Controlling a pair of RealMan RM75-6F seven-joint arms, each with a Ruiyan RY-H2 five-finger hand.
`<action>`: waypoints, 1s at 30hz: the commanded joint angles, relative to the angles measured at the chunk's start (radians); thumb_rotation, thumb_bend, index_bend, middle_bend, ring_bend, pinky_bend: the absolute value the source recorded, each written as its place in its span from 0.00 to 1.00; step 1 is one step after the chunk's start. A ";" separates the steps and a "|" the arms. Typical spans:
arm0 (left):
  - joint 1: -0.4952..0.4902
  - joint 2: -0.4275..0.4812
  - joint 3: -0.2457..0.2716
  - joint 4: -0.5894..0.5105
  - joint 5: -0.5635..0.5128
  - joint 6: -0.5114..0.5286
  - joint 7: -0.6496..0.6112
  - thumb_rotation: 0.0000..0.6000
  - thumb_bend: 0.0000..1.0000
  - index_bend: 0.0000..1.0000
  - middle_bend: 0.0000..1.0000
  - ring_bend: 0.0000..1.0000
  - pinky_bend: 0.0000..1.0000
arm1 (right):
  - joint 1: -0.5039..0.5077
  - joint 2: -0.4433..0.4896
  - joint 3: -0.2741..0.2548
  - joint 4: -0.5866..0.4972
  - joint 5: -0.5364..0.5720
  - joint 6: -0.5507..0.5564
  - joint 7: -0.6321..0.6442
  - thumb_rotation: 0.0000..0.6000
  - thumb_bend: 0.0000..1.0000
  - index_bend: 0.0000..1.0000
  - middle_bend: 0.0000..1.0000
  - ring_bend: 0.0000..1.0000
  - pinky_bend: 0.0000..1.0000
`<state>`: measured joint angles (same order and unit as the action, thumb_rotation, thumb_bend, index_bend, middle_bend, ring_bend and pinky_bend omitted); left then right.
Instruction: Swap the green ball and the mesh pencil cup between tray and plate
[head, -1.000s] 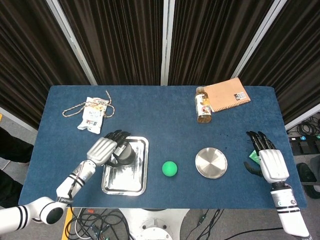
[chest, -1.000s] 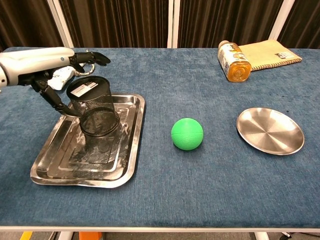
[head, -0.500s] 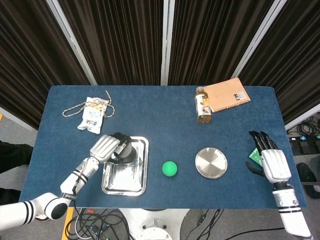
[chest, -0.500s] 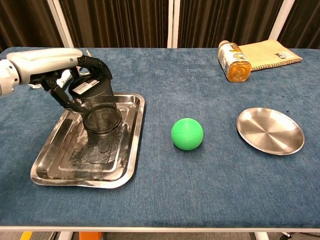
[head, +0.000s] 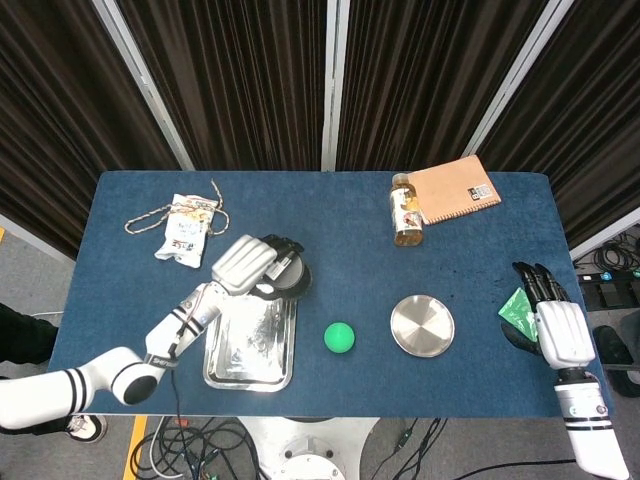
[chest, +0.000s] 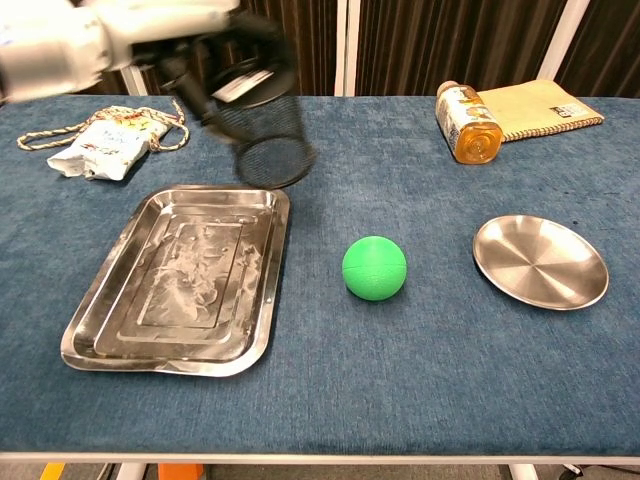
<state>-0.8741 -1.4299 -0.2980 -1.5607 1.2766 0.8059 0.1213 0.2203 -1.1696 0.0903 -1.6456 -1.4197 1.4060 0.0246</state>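
My left hand (head: 248, 264) grips the black mesh pencil cup (chest: 262, 122) and holds it tilted in the air above the far right corner of the steel tray (chest: 110, 315). In the head view the mesh pencil cup (head: 287, 276) shows just right of the hand. The tray (head: 225, 361) holds nothing. The green ball (chest: 374, 267) rests on the blue cloth between the tray and the round steel plate (chest: 540, 262). The green ball (head: 339, 337) and the plate (head: 421, 325) also show in the head view. My right hand (head: 558, 325) hovers open at the table's right edge, holding nothing.
A lying bottle (head: 405, 209) and a brown notebook (head: 455, 188) sit at the far right. A snack packet (head: 182, 235) with a cord (head: 145, 220) lies at the far left. A small green packet (head: 517, 305) lies beside my right hand.
My left hand closed on the mesh cup, lifted it out of the tray and carried it up and to the right. The right hand drifted slightly outward.
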 joint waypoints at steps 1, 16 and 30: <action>-0.078 -0.069 -0.032 0.093 -0.015 -0.065 -0.050 1.00 0.24 0.37 0.34 0.29 0.56 | -0.021 -0.002 0.001 0.023 -0.006 0.027 0.037 1.00 0.18 0.00 0.08 0.00 0.18; -0.227 -0.270 -0.017 0.385 0.059 -0.130 -0.290 1.00 0.26 0.36 0.34 0.30 0.56 | -0.059 -0.005 0.011 0.098 0.016 0.027 0.146 1.00 0.18 0.00 0.08 0.00 0.18; -0.236 -0.357 0.065 0.534 0.146 -0.087 -0.470 1.00 0.24 0.30 0.23 0.18 0.41 | -0.064 -0.014 0.021 0.116 0.023 0.009 0.157 1.00 0.18 0.00 0.08 0.00 0.18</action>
<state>-1.1094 -1.7830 -0.2364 -1.0308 1.4184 0.7142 -0.3438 0.1561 -1.1838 0.1111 -1.5297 -1.3962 1.4148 0.1811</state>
